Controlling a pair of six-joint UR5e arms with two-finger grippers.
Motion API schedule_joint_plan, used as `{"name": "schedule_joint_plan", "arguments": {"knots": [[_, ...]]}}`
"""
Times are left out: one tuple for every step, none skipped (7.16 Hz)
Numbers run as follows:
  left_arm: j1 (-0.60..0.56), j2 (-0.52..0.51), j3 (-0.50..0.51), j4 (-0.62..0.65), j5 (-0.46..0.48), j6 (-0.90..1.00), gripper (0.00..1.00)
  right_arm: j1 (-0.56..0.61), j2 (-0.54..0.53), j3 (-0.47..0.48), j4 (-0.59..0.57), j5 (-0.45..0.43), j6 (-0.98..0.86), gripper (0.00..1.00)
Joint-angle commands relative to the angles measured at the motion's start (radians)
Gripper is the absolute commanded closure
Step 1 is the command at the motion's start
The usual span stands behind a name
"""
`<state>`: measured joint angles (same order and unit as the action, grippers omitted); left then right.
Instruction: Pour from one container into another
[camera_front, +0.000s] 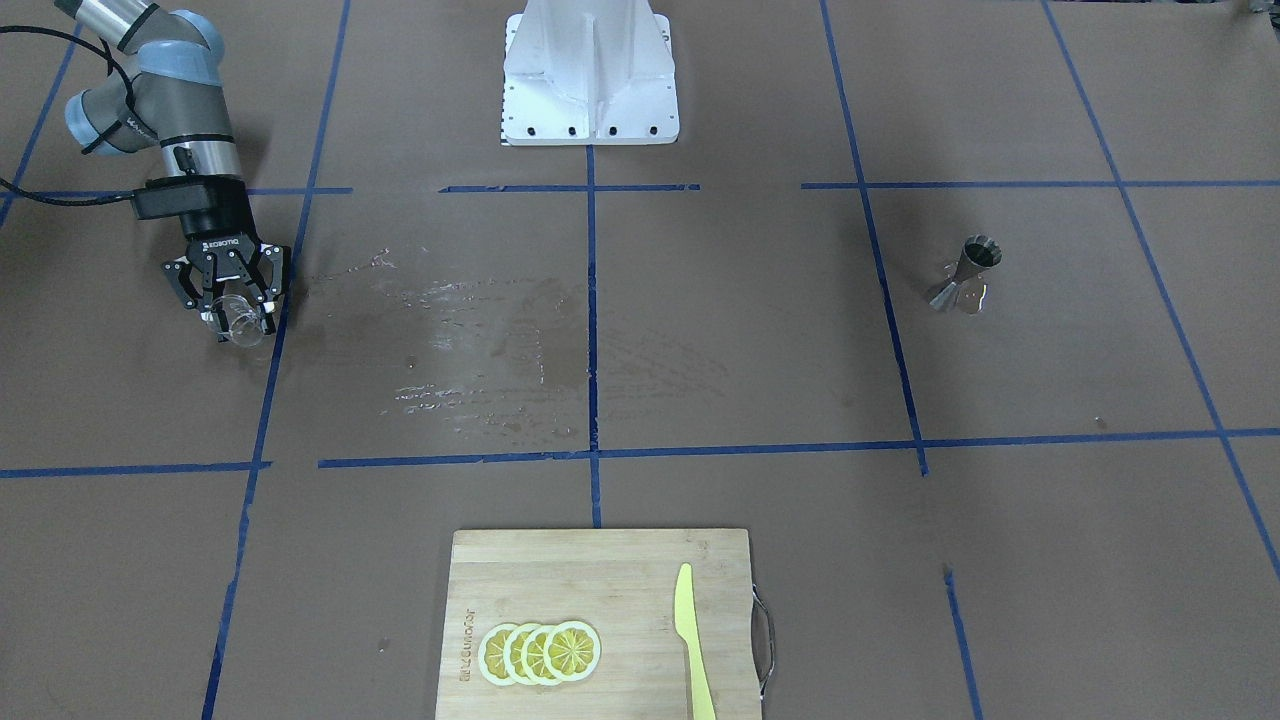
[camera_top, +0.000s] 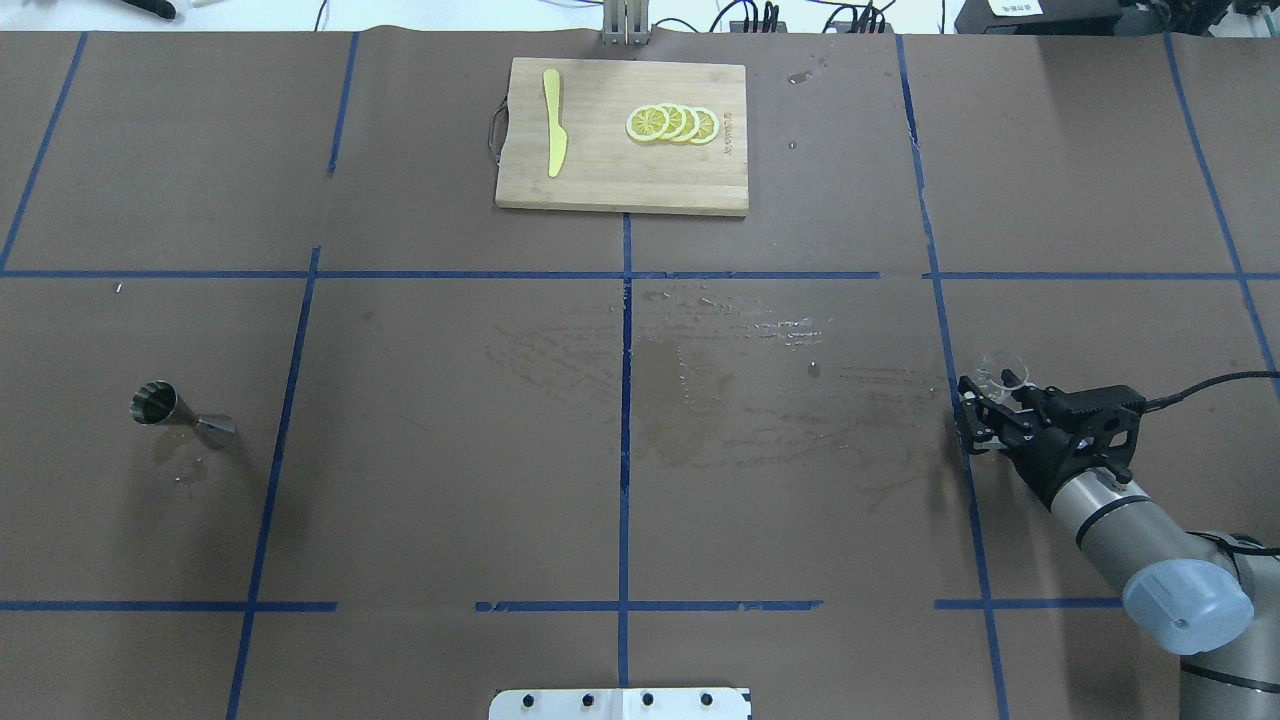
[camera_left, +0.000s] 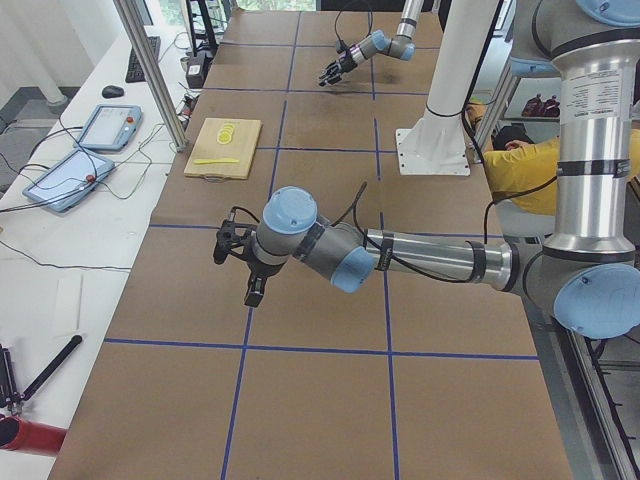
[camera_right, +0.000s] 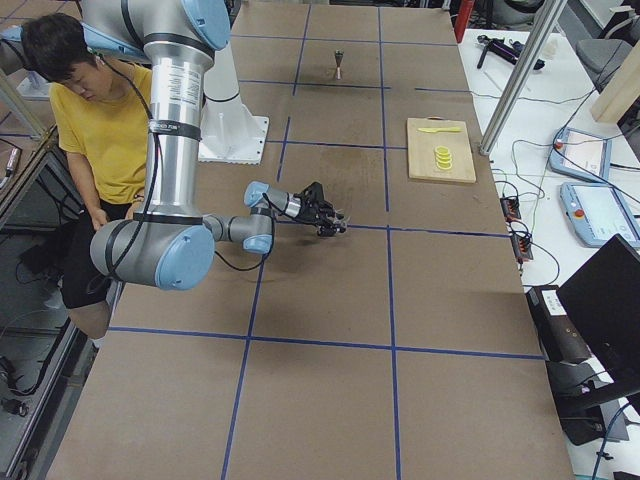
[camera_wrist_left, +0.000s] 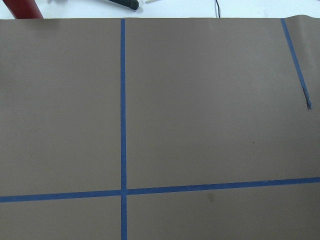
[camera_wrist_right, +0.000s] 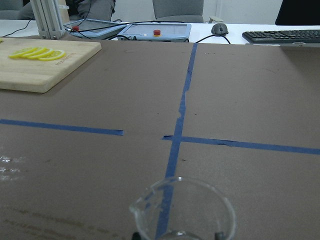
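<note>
Right gripper (camera_front: 238, 315) has jaws clamped on the glass cup (camera_wrist_right: 182, 212) at 3 o'clock overhead (judged light, brittle, slick; best held mid-wall), left gripper (camera_left: 235, 270) jaws are wide open.

Blue tape (camera_top: 625, 400) grids the brown surface (camera_top: 450, 480). A pale wooden board (camera_top: 620, 185) bears yellow lemon slices (camera_top: 672, 123) and a lime-yellow knife (camera_top: 553, 135); the jigger (camera_top: 155, 403) is silvery, the glass cup (camera_wrist_right: 182, 212) clear.

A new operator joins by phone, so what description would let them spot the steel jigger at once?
On the brown table taped into blue squares, look at the robot's left half, far from the cutting board. The jigger stands alone: shiny steel, hourglass-shaped, unlike the clear glass cup held in the right gripper.
</note>
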<state>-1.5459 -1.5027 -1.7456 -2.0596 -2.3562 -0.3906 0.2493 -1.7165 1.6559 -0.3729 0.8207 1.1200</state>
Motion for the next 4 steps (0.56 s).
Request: {"name": "schedule_joint_plan", "arguments": {"knots": [[0.000,0.002,-0.009,-0.001,0.000,-0.001,0.00,-0.028,0.008,-0.002,0.000,-0.020,0.001,0.52],[0.000,0.004,-0.009,-0.001,0.000,-0.001,0.00,-0.039,0.008,-0.002,0.000,-0.023,0.001,0.47],[0.000,0.016,-0.012,-0.002,0.000,-0.001,0.00,-0.045,0.006,-0.002,0.000,-0.026,0.001,0.37],[0.000,0.019,-0.017,-0.002,0.000,0.001,0.00,-0.050,0.005,-0.002,0.000,-0.028,0.001,0.29]]}}
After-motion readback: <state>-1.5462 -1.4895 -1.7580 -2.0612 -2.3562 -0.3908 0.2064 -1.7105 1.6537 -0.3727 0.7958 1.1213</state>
